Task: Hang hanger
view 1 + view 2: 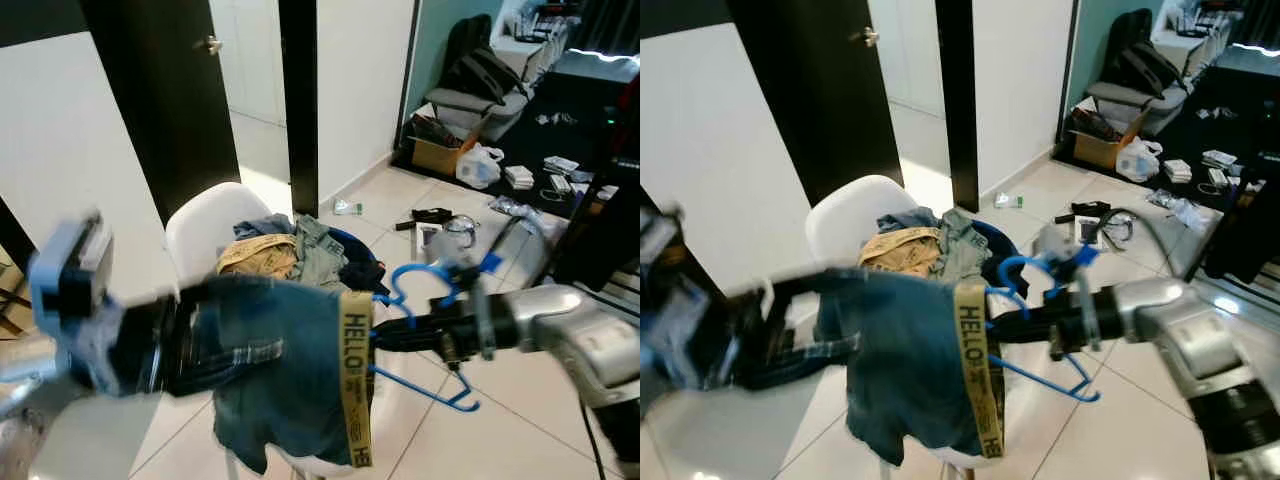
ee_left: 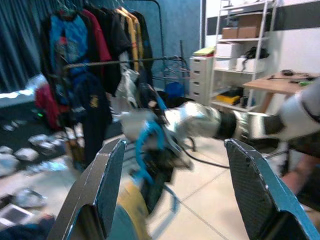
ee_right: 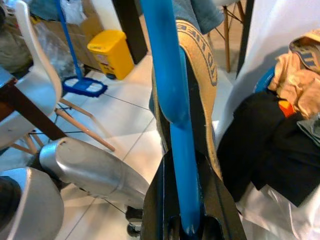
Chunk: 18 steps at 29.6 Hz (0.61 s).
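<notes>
**Blue plastic hanger held over the chair, boxer shorts hanging on it**

Blue plastic hanger is carried at mid-height above a white moulded chair. Blue boxer shorts with a yellow "HELLO" waistband hang on the hanger; the waistband drops straight down beside the hanger's lower bar.

Open room: pale tiled floor lies bare to the right of and below the hanger. The chair seat holds a heap of loose clothes. A dark door and a dark door frame stand behind the chair. Clutter on the floor sits well apart, at the far right. In the left wrist view, a clothes rack with hung garments stands beyond the hanger.

Arm pose: the right arm reaches in horizontally from the right. The right hand is closed on the hanger, with the blue bar pinched between both black fingers. The left arm extends from the left in front of the boxer shorts. The left hand has its fingers spread wide, gripping nothing.
</notes>
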### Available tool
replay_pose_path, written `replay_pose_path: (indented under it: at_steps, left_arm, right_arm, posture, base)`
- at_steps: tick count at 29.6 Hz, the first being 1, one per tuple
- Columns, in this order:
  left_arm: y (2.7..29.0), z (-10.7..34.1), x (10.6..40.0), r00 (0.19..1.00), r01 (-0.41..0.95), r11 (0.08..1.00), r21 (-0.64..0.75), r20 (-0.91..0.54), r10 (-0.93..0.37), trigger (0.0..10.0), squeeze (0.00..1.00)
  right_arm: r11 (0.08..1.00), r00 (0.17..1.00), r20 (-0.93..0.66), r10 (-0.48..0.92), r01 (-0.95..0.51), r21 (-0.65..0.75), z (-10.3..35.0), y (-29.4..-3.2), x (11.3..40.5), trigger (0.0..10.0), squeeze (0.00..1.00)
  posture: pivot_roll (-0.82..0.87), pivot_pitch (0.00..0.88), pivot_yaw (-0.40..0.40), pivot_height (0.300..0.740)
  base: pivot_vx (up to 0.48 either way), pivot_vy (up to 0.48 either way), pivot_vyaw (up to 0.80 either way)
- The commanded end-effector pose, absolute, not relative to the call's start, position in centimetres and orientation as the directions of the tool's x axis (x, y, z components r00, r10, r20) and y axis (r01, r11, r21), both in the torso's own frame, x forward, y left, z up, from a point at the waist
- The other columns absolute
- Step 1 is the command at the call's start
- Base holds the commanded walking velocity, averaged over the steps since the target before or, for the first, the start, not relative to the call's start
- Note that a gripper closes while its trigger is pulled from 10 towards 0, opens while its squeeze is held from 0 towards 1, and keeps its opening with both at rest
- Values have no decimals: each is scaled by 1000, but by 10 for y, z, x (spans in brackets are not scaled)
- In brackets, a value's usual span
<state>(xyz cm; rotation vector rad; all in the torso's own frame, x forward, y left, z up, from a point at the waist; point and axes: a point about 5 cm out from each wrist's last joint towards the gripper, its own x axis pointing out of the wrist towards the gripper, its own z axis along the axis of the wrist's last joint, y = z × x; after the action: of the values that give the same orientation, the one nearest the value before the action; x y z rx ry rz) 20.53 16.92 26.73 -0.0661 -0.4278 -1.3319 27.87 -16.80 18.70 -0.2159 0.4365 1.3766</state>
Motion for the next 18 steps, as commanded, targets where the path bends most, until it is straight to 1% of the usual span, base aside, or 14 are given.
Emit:
replay_pose_path:
  at_steps: [1,2,4,5,6,7,8,10,11,13,14,16,17,18]
  left_arm:
    - [169,268,212,185,941,260,218,314,-931,10000,0]
    - [168,266,215,178,938,243,246,259,-949,10000,0]
    - [168,266,215,178,938,243,246,259,-949,10000,0]
    - [167,259,218,178,940,219,261,171,-969,10000,0]
    - [167,259,218,178,940,219,261,171,-969,10000,0]
    - [166,248,220,173,947,181,266,53,-984,10000,0]
    - [166,248,220,173,947,181,266,53,-984,10000,0]
    - [165,228,222,172,951,129,280,-135,-976,10000,0]
    - [165,228,222,172,951,129,280,-135,-976,10000,0]
    - [165,222,223,173,952,116,284,-183,-968,10000,0]
    - [162,218,228,204,946,141,292,-198,-959,10000,0]
    - [162,218,228,204,946,141,292,-198,-959,10000,0]
    - [154,218,240,276,924,213,319,-166,-947,10000,0]
    - [154,218,240,276,924,213,319,-166,-947,10000,0]
  right_arm:
    - [180,137,-432,891,-982,61,191,-163,283,10000,0]
    - [175,135,-438,889,-983,50,192,-161,285,10000,0]
    - [175,135,-438,889,-983,50,192,-161,285,10000,0]
    - [166,131,-445,886,-985,41,194,-160,286,10000,0]
    - [166,131,-445,886,-985,41,194,-160,286,10000,0]
    - [151,121,-458,881,-988,29,195,-159,287,10000,0]
    - [151,121,-458,881,-988,29,195,-159,287,10000,0]
    - [114,96,-484,870,-993,8,197,-157,285,10000,0]
    - [114,96,-484,870,-993,8,197,-157,285,10000,0]
    - [99,86,-493,866,-995,0,198,-155,284,10000,0]
    - [71,67,-505,861,-997,-10,200,-151,282,10000,0]
    - [71,67,-505,861,-997,-10,200,-151,282,10000,0]
    - [22,30,-531,847,-1000,-22,200,-143,277,10000,0]
    - [22,30,-531,847,-1000,-22,200,-143,277,10000,0]
  posture:
    - [-38,0,21,740]
    - [-40,0,21,740]
    - [-40,0,21,740]
    - [-41,0,22,740]
    - [-41,0,22,740]
    - [-41,0,22,740]
    - [-41,0,22,740]
    - [-44,0,27,740]
    - [-44,0,27,740]
    - [-45,0,28,740]
    - [-46,0,29,740]
    - [-46,0,29,740]
    - [-52,0,31,740]
    - [-52,0,31,740]
  base:
    - [0,0,0]
    - [0,0,0]
    - [0,0,0]
    - [0,0,0]
    - [0,0,0]
    - [0,0,0]
    - [0,0,0]
    - [0,0,0]
    - [0,0,0]
    - [0,0,0]
    - [0,0,0]
    - [0,0,0]
    - [0,0,0]
    - [0,0,0]
